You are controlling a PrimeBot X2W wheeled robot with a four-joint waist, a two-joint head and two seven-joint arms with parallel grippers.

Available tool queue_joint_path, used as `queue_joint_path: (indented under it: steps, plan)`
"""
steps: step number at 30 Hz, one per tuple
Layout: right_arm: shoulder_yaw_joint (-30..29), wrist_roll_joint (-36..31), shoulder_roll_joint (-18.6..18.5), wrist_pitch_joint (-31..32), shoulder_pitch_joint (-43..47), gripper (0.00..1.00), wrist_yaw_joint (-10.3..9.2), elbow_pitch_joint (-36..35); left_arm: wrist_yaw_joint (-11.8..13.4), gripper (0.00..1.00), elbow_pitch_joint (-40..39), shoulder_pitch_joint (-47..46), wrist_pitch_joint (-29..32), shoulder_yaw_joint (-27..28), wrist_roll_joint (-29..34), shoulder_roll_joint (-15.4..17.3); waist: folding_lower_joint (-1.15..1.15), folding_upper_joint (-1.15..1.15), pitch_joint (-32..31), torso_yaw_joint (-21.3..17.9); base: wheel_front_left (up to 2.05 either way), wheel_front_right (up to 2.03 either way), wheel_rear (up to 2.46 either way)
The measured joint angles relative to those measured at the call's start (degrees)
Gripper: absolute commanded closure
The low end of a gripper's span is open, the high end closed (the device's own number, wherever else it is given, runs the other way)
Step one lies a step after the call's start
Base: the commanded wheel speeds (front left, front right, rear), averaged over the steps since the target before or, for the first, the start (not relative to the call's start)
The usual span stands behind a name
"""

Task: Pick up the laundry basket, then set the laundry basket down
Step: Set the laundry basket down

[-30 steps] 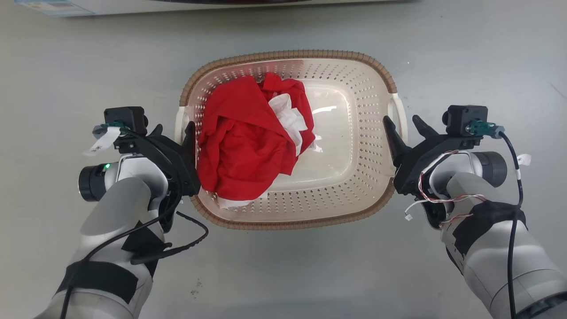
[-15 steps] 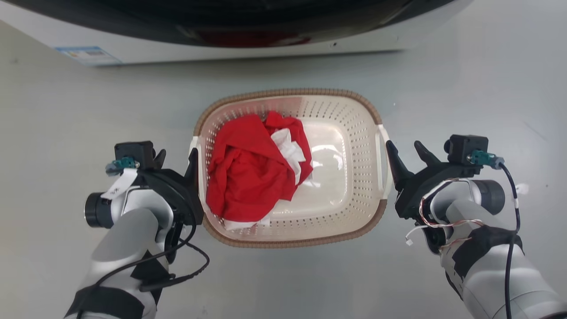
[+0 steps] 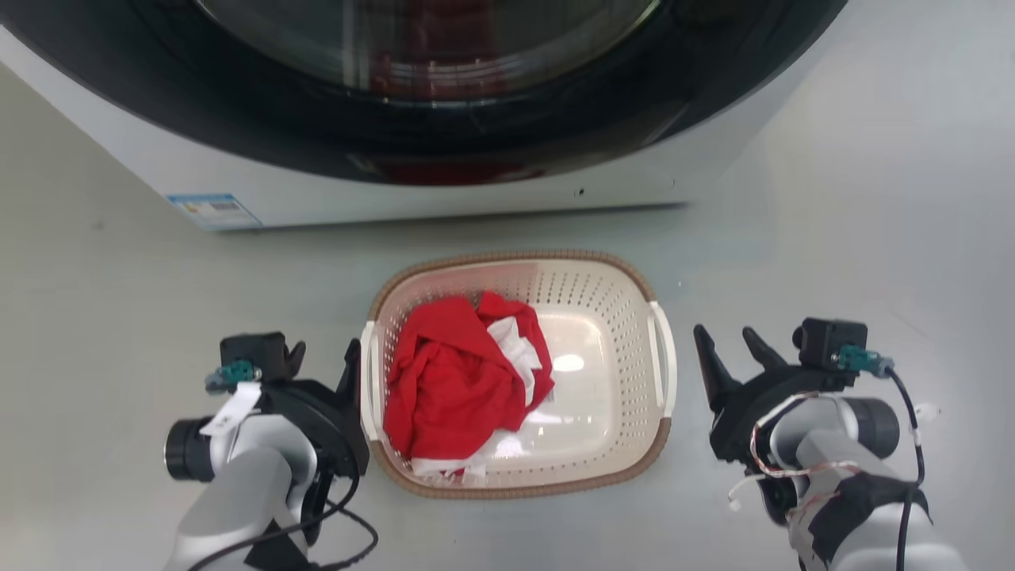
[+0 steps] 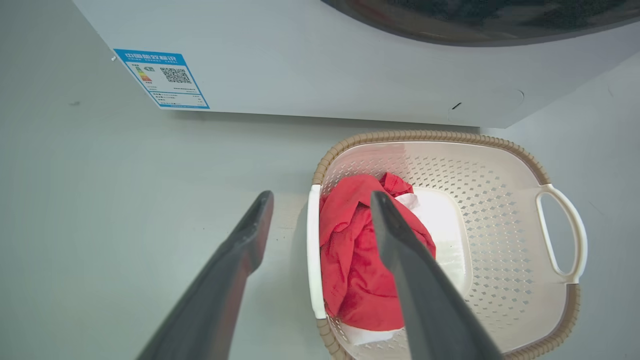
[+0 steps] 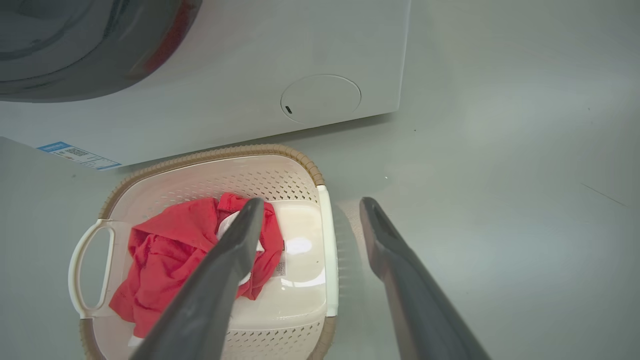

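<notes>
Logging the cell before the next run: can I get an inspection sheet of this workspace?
Surface: grey floor, smooth.
Job's things: laundry basket upright on floor, holding red garment and white cloth.
Clutter: nothing seen.
Claws: left claw open by left handle, contact unclear; right claw open, apart from basket.
Cables: black cable loops under left forearm; loose wires at right wrist.
Surroundings: washer behind basket.

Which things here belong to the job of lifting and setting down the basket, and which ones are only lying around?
Belong to the job:
- laundry basket
- left gripper, fingers open
- right gripper, fingers open

Only lying around:
- washer
- blue label on the washer
- red garment in the basket
- white cloth in the basket
</notes>
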Motion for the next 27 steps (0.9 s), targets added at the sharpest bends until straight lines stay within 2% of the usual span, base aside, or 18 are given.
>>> queue_joint_path:
  steps: [6, 19, 27]
  plan:
    - [0.1, 0.0, -0.4, -0.4, 3.8, 0.00, 0.00, -0.6, 0.2, 0.00, -1.2, 4.0, -0.3, 0.0, 0.2, 0.0, 0.00, 0.00, -5.1, -0.2, 0.00, 0.00, 0.00]
    - [-2.4, -0.1, -2.1, -0.5, 13.6, 0.00, -0.10, -5.2, 3.2, 0.00, -9.3, 14.0, -0.3, 1.5, 1.2, 0.1, 0.00, 0.00, -16.1, -0.4, 0.00, 0.00, 0.00]
    - [-3.4, -1.5, -3.2, -0.5, 18.3, 0.00, -1.89, -10.3, 5.8, 0.00, -16.6, 20.4, -0.3, 2.8, 3.2, 1.0, 0.00, 0.00, -21.9, -0.2, 0.00, 0.00, 0.00]
